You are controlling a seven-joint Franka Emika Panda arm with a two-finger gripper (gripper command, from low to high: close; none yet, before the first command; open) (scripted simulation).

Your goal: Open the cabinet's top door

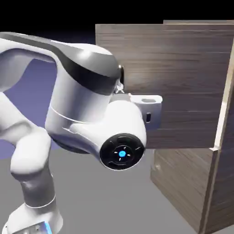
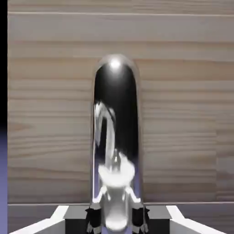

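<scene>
A white robot arm [image 1: 86, 98] grips the silver handle [image 2: 116, 132] of the cabinet's top door [image 1: 183, 82], which stands swung out from the cabinet [image 1: 225, 183]. In the exterior view, the arm bends over from the left, its rounded wrist [image 1: 122, 125] in front of the wood-grain door and a blue light [image 1: 122, 154] glowing in the wrist's black end cap [image 1: 109, 157]. The door fills much of the upper right, its outer edge reaching farther to the exterior view's left than the smaller lower door [image 1: 180, 183] beneath it. A pale strip [image 1: 223, 114] runs along the top door's right edge. The handle is mostly hidden behind the arm from this side, with only a dark sliver showing. In the hand view, the gripper [image 2: 116, 218] is closed on the handle, a fingertip on either side of the long, glossy, upright bar near the bottom of the picture. Pale wood grain spreads around the bar, and a narrow band of black and blue-violet backdrop [image 2: 3, 178] shows at the hand view's left.
</scene>
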